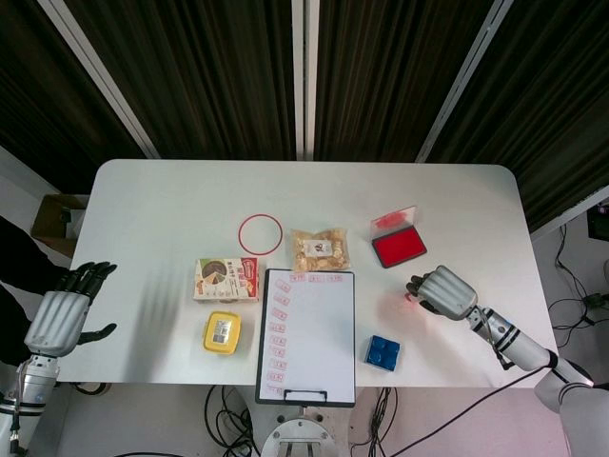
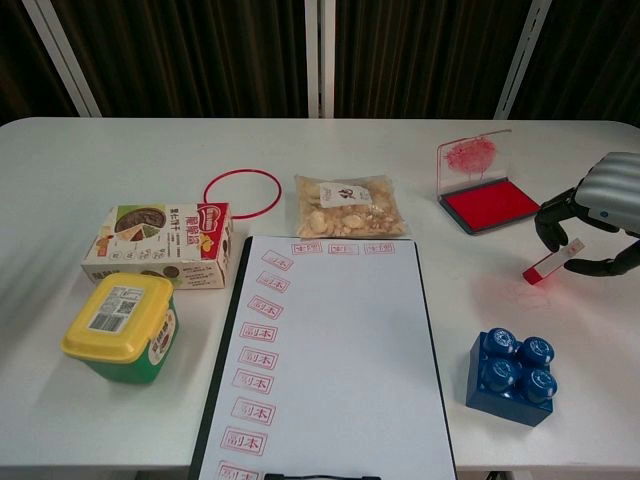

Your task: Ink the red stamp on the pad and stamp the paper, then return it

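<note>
Beside ink pad (image 2: 490, 204), right robot hand (image 2: 598, 214) holds tilted red stamp (image 2: 551, 264).

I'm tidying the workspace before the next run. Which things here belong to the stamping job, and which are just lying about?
Job: red stamp held tilted by the right hand; open ink pad; paper on its clipboard.

Lying about: red ring, snack bag, carton, yellow-lidded tub, blue brick.

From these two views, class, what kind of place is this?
Probably a robot test lab: a white table before dark slatted panels, loose cables on the floor, and assorted props like a blue toy brick.
</note>
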Action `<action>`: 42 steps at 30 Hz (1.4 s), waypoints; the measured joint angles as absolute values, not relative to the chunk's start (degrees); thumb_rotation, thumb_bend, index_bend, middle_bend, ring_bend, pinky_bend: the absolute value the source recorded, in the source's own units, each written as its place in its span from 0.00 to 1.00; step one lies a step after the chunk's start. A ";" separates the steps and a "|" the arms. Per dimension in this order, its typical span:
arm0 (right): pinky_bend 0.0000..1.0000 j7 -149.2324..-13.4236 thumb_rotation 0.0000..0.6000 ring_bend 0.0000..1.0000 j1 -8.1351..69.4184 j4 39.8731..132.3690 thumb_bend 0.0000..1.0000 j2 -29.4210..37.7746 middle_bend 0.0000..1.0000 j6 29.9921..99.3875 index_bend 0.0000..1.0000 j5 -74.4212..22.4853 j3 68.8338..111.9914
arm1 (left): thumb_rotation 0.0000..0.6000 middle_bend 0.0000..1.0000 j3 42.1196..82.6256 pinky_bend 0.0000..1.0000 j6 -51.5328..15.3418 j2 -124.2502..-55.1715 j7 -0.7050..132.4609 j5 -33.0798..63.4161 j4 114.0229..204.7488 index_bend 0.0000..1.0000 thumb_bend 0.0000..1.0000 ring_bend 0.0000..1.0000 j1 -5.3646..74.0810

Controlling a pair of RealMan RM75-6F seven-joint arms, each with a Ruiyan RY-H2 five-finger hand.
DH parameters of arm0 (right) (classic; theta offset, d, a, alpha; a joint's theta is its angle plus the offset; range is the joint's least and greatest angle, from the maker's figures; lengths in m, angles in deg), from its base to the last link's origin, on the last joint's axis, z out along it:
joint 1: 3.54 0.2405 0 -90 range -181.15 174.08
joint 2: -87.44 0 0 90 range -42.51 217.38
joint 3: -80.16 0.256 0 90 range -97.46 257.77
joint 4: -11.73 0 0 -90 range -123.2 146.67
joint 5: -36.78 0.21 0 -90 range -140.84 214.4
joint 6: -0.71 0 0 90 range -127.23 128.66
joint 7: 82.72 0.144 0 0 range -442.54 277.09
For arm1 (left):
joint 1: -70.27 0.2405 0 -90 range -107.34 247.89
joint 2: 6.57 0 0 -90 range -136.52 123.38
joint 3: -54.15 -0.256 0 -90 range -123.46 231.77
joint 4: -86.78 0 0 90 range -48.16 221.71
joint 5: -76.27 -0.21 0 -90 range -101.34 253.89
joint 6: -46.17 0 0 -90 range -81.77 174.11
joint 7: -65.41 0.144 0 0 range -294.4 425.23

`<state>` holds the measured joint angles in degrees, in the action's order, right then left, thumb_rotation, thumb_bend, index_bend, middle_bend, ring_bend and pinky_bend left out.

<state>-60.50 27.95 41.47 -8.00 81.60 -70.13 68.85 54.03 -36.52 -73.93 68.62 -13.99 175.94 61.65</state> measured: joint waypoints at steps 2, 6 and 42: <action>1.00 -60.18 1.00 0.79 28.00 41.77 0.33 -7.72 0.61 82.45 0.71 -69.85 69.20 | 1.00 0.14 54.05 0.20 -36.56 -73.87 68.58 -13.98 175.94 0.13 0.00 0.12 61.66; 1.00 -59.23 1.00 0.79 28.32 43.43 0.36 -6.47 0.65 83.86 0.76 -68.78 70.48 | 1.00 0.14 54.11 0.20 -36.58 -73.80 68.37 -13.94 175.88 0.13 0.00 0.12 61.63; 1.00 -56.76 1.00 0.90 45.65 62.66 0.48 3.96 0.87 43.28 1.00 -51.33 81.21 | 1.00 0.14 54.08 0.20 -36.46 -74.24 66.82 -13.50 174.29 0.13 0.00 0.12 61.80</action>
